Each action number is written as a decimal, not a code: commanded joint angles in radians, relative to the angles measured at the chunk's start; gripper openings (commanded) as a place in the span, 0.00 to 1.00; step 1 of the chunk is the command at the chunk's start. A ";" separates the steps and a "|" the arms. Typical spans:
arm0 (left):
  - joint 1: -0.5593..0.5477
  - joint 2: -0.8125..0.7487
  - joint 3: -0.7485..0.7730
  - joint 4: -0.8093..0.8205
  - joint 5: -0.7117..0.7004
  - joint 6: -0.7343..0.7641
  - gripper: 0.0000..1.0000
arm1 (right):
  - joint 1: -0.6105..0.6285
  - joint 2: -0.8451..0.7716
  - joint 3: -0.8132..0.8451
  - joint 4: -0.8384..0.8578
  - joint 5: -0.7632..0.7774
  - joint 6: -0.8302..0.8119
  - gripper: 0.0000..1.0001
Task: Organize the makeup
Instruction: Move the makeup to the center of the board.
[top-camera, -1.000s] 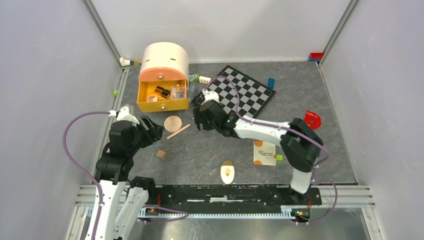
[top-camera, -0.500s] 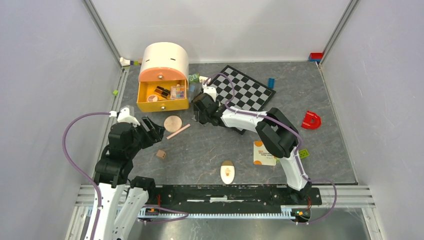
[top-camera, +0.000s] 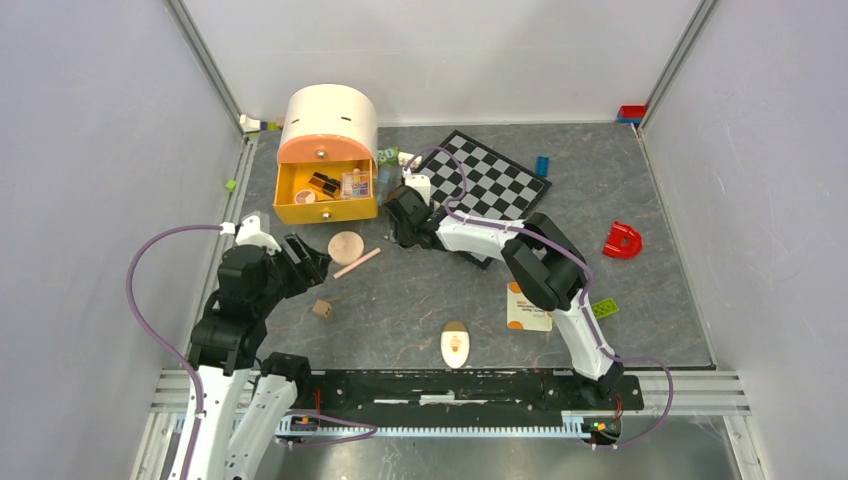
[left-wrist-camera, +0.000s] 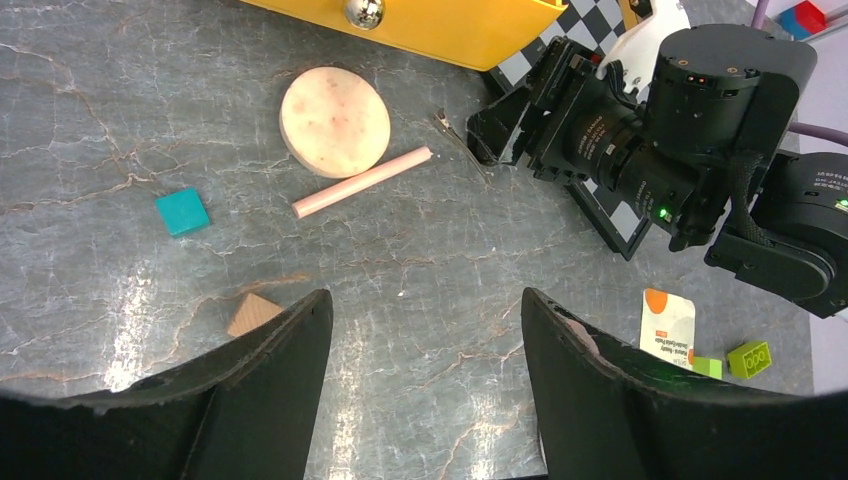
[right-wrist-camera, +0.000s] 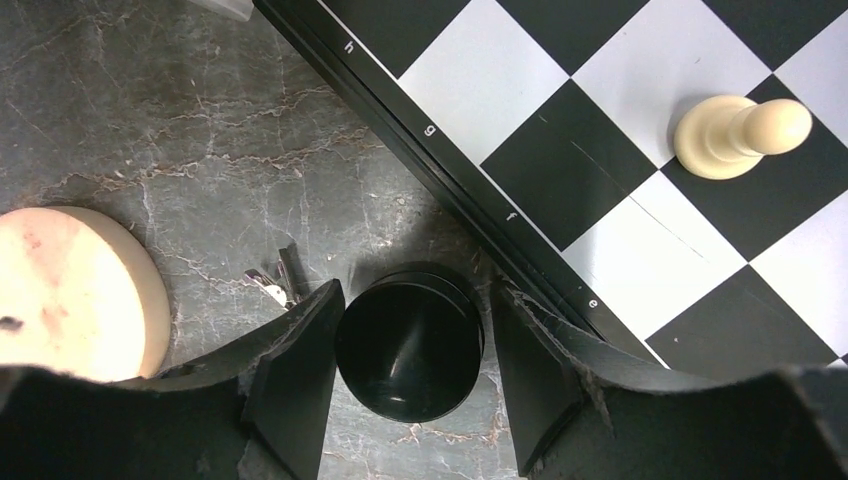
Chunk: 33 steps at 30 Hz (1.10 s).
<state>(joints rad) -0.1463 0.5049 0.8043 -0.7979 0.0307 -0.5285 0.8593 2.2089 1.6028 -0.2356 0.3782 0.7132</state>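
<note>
Right gripper (right-wrist-camera: 415, 296), jaws partly spread, straddles a black round object (right-wrist-camera: 410, 345), not yet pinching it; the round peach compact (right-wrist-camera: 60, 290) lies at its nine o'clock. Left gripper (left-wrist-camera: 425, 298) spread wide, holding nothing.

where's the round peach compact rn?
Top view, left of centre: the round peach compact lies just in front of the open yellow drawer, the pink stick close by its near-right edge.
</note>
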 joint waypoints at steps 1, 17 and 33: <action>-0.003 -0.002 -0.005 0.040 0.018 0.037 0.76 | -0.002 0.002 0.010 -0.027 0.028 -0.017 0.61; -0.003 0.010 -0.013 0.053 0.035 0.045 0.77 | 0.049 -0.334 -0.378 0.173 -0.035 -0.307 0.33; -0.003 0.033 -0.004 0.057 0.104 0.049 0.77 | 0.229 -0.533 -0.771 0.331 -0.283 -0.427 0.46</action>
<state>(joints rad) -0.1474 0.5289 0.7948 -0.7750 0.1108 -0.5270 1.0706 1.7153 0.8764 0.0330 0.1043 0.2916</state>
